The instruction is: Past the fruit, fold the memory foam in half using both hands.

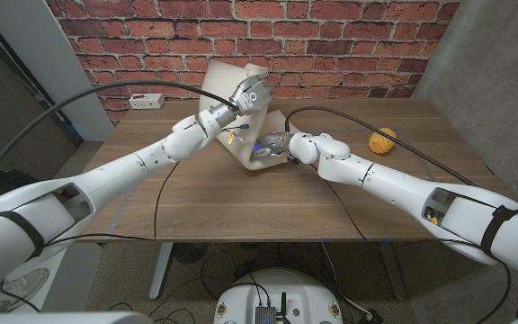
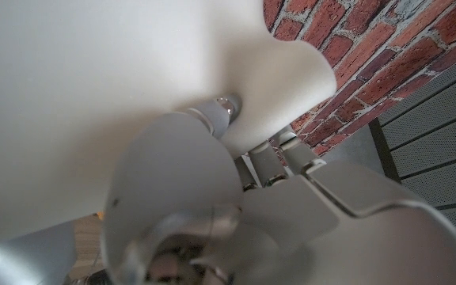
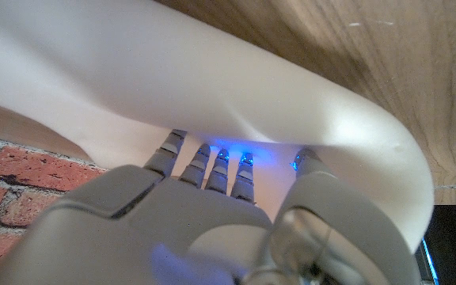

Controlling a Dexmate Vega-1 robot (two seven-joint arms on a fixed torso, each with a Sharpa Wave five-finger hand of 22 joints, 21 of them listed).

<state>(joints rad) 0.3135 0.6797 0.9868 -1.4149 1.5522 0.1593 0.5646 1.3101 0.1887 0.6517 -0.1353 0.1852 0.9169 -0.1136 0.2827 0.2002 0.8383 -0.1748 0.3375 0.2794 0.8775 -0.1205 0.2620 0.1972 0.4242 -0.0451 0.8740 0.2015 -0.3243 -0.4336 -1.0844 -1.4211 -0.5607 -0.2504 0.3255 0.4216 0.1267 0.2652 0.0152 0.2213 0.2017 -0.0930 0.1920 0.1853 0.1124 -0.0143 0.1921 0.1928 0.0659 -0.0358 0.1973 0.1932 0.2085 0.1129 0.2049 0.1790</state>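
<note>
The white memory foam [image 1: 229, 77] stands bent upward at the table's far middle, its lower part on the wood. My left hand [image 1: 248, 94] grips the raised upper edge; in the left wrist view its fingers [image 2: 226, 106] press into the foam [image 2: 93, 79]. My right hand [image 1: 277, 144] sits open under the lower edge close to the table. In the right wrist view the foam [image 3: 212, 87] curves over that hand's fingers [image 3: 212, 162], which are tucked under the fold. An orange fruit [image 1: 382, 141] lies to the right of the foam, apart from both hands.
A white power strip [image 1: 147, 101] lies at the back left of the wooden table [image 1: 196, 198]. A brick wall stands right behind the foam. Black cables arc over both arms.
</note>
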